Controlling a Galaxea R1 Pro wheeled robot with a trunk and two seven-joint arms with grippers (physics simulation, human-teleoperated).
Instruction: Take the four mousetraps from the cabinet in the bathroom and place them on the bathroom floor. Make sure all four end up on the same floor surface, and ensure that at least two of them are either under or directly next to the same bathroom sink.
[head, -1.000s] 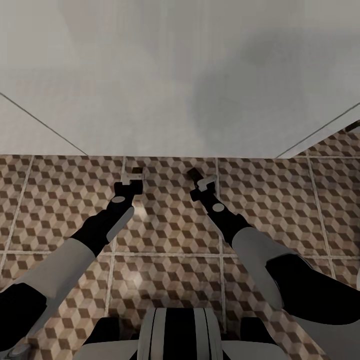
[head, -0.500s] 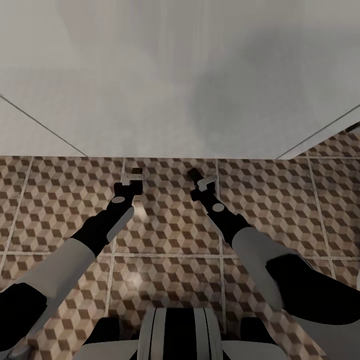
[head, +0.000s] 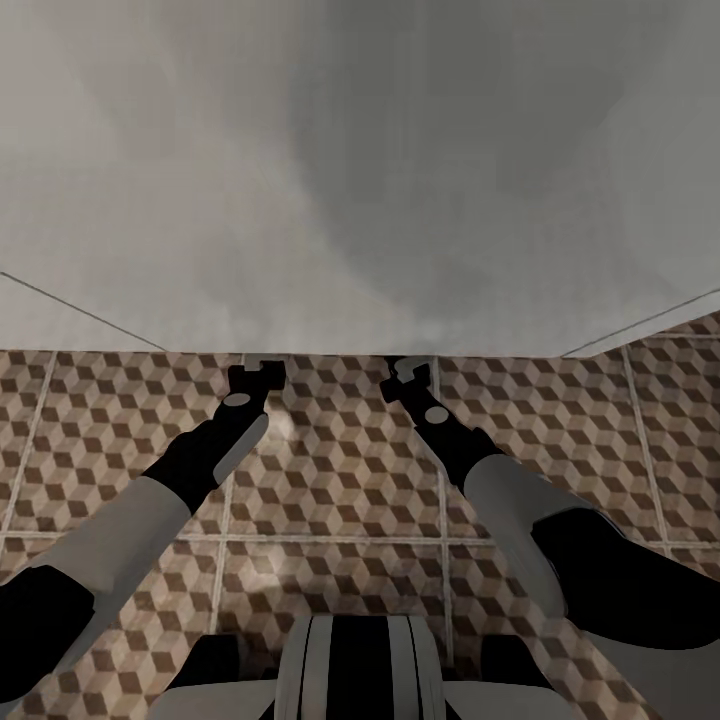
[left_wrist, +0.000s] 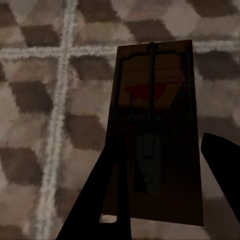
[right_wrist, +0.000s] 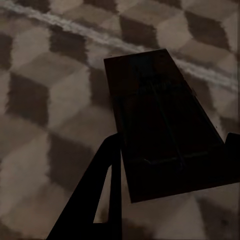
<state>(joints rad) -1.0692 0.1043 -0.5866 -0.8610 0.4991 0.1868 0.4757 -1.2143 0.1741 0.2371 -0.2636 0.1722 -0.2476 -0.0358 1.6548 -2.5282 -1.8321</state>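
Both arms reach forward over the cube-patterned bathroom floor. My left gripper is shut on a mousetrap, a tan board with dark wire and a red spot, held just above the tiles. My right gripper is shut on a second mousetrap, which looks dark in shadow and hangs tilted over the floor. In the head view both gripper tips meet the lower edge of the white boxy vanity of the sink, and that edge hides the traps. No tap shows.
The white vanity front spans the whole width ahead, and its lower edge runs across just beyond my wrists. Patterned tiles with pale grout lines stretch to both sides and back toward my base.
The whole head view has shifted: the white unit's lower edge now sits lower in the picture and covers the gripper tips and traps, which showed before. The arms hold the same pose.
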